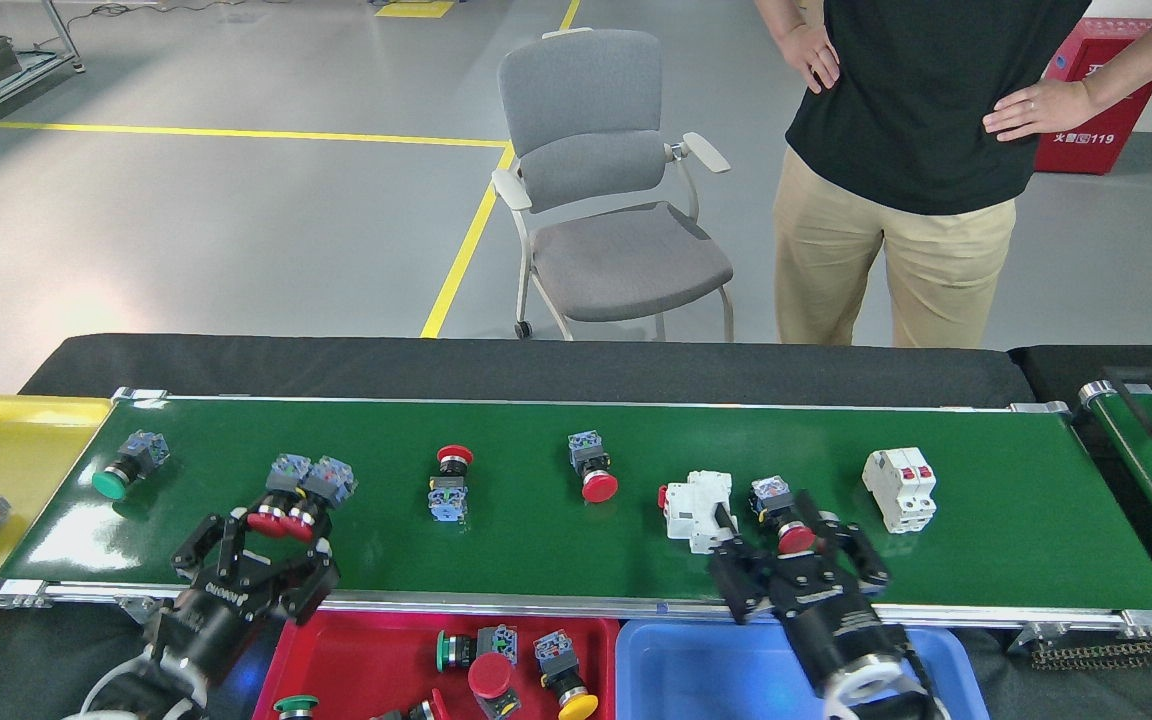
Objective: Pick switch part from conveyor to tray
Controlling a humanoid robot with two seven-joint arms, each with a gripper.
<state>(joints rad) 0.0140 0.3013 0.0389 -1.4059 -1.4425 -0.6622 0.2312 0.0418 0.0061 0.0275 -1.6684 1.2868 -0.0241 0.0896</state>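
Head view looks down on the conveyor (pixel 536 560), a glossy dark-green belt framed by silver rails. Left gripper (pixel 254 545) has its black fingers partly closed, just below a pair of red-capped switch parts (pixel 298 495) with grey-blue blocky bodies. Right gripper (pixel 796 560) is spread, fingers flanking a red mushroom-button switch (pixel 781 515) on the belt, not clamped on it. Beside that lies a white boxy breaker (pixel 696 510); another white breaker (pixel 901 488) stands further right. Below the near rail, the red tray (pixel 336 650) holds round-capped switches, next to the smooth blue tray (pixel 696 670).
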